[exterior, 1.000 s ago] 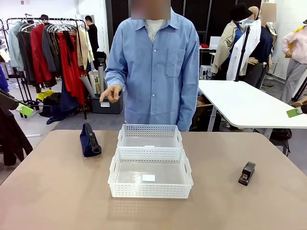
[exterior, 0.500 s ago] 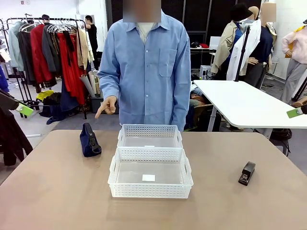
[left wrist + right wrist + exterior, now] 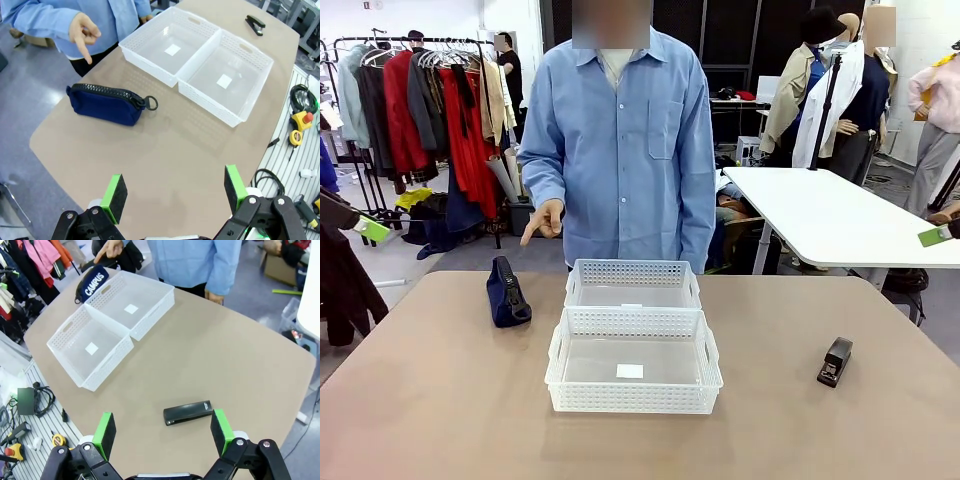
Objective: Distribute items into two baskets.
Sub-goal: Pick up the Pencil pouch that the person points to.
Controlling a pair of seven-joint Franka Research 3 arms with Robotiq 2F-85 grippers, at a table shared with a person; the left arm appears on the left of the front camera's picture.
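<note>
Reads white "CAMPUS" on dark blue soft zip bag (image 3: 93, 281). Holds left gripper (image 3: 174, 185), right gripper (image 3: 163, 430) wide apart, empty.

You see the near basket (image 3: 632, 400) and the far basket (image 3: 632, 272) in white, slightly see-through plastic, smooth on the base and perforated in the walls. The pouch (image 3: 102, 104) is soft, matt navy cloth with a black toothed zip (image 3: 106, 91). The stapler (image 3: 187, 412) looks smooth and black, with a faint sheen. Your table (image 3: 440, 400) is matt, even tan. The pads (image 3: 114, 197) of the left gripper (image 3: 174, 186) look matt green and rubbery. The person's shirt (image 3: 630, 150) is plain blue cloth.
</note>
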